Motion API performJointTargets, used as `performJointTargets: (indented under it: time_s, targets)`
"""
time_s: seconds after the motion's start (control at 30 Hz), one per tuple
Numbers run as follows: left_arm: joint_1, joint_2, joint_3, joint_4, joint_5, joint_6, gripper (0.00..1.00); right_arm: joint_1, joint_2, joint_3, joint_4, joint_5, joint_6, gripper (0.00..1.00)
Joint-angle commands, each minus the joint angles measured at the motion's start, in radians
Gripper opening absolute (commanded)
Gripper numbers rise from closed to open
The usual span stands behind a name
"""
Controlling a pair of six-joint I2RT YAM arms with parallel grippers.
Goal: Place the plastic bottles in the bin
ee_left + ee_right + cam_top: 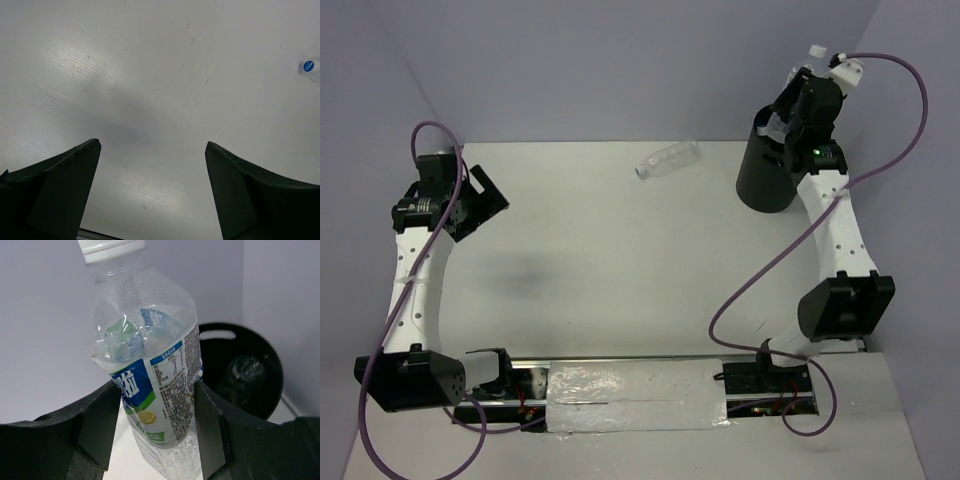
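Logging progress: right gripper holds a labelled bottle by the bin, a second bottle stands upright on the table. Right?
No: the second bottle lies on its side, per the top view. The right gripper does hold the labelled bottle by the bin.

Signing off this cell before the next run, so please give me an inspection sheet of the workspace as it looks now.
Surface: white table, faint scuffs.
Job's things: labelled clear plastic bottle held up near the tall black cylindrical bin; second clear plastic bottle lying on the table; crumpled clear bottle inside the bin.
Clutter: silver tape patch at the near edge.
Hands: left hand open, empty; right hand shut on the labelled bottle.
Cables: purple cables looping off both arms.
Surroundings: lilac walls.
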Motion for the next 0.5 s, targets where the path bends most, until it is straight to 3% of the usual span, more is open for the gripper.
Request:
performJointTargets:
  time_s: [0.0,0.23,0.37,0.43,0.47]
  targets:
    - [0.004,0.008,0.062,-0.004,-0.033,0.003,0.99,-0.064,0.070,0.106,0.107,0.037,0.008,0.54]
    - [0.004,0.017,0.043,0.016,-0.016,-0.020,0.99,-0.100,0.236,0.203,0.100,0.057,-0.041,0.54]
    - [0.004,0.023,0.039,0.036,0.002,-0.038,0.99,-0.100,0.228,0.101,0.130,0.036,-0.043,0.56]
    - [0.004,0.031,0.043,0.035,0.002,-0.042,0.99,-0.100,0.201,0.054,0.144,0.022,-0.034,0.61]
    - [0.004,0.033,0.051,0.033,0.005,-0.040,0.99,-0.100,0.192,0.033,0.153,0.013,-0.032,0.75]
